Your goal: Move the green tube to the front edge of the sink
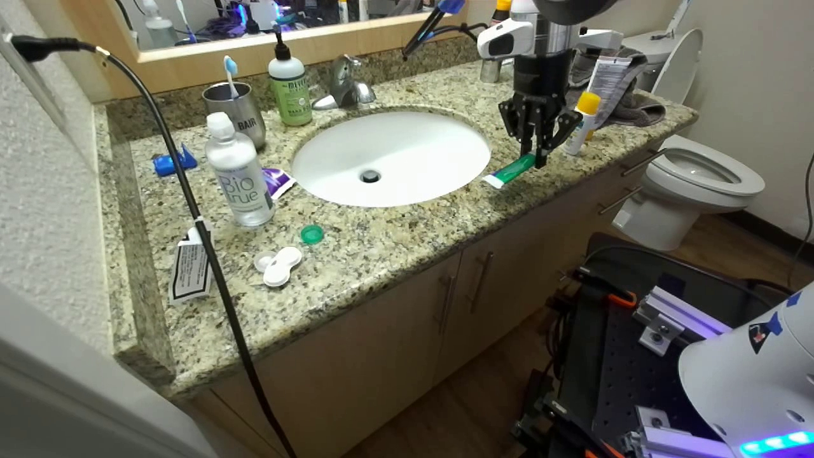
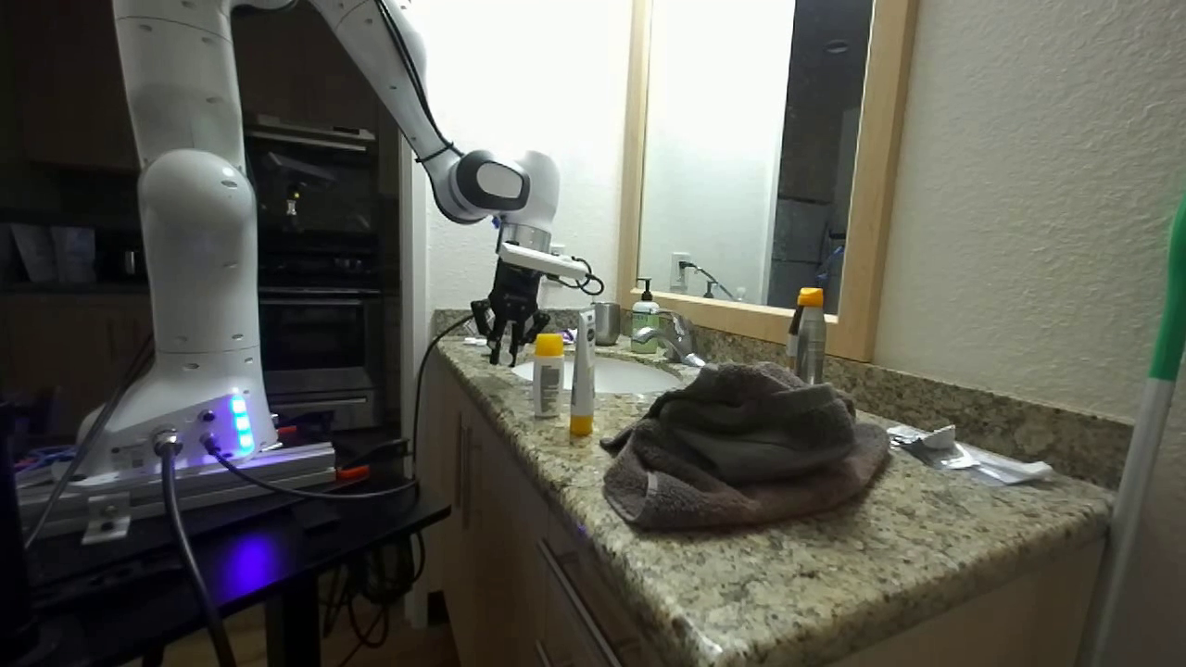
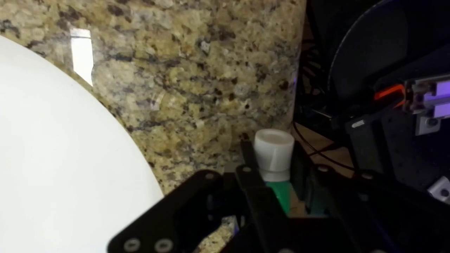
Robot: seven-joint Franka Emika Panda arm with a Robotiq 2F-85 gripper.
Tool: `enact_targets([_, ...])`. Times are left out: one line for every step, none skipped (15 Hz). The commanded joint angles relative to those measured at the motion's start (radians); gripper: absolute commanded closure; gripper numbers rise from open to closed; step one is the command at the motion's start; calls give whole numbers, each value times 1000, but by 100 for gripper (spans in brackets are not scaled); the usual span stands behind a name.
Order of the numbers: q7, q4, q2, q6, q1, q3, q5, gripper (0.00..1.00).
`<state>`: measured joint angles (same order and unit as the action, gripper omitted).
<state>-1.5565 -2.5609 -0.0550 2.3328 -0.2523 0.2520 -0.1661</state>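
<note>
Green tube (image 1: 516, 166), clasped near its white cap (image 3: 274, 153) by the gripper (image 1: 533, 157), is between three and four o'clock of the sink (image 1: 420, 159) in an exterior view. I'd judge this the placing step, with a short carry toward eight o'clock to the front rim (image 1: 439, 198), then lowering and release, left to do. It looks straight and slim, its flat-looking white end (image 1: 493, 182) aimed at eight; whether it touches the counter (image 1: 394, 254) I can't tell.

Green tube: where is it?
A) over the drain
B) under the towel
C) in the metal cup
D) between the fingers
D: the wrist view shows the white cap flanked by the fingers; in an exterior view the green tube sticks out from them.
</note>
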Motion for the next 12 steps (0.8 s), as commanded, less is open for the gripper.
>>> enact_targets([-44, -44, 22, 144, -10, 23, 1, 93])
enact_targets([-58, -55, 28, 182, -12, 27, 23, 93])
enact_targets([-67, -66, 33, 221, -13, 31, 31, 93])
enact_targets([-88, -73, 39, 244, -13, 34, 53, 93])
enact_targets([-106, -78, 46, 266, -13, 36, 77, 93])
enact_targets([-130, -79, 54, 275, -14, 37, 103, 93])
enact_targets([-146, -85, 59, 292, -14, 36, 126, 93])
enact_targets([-163, -82, 63, 291, -14, 35, 146, 93])
enact_targets([-170, -80, 67, 297, -15, 34, 156, 93])
enact_targets([-164, -79, 73, 301, -14, 31, 159, 48])
enact_targets([-163, -70, 77, 293, -15, 30, 158, 47])
enact_targets([-154, -72, 82, 291, -14, 29, 148, 41])
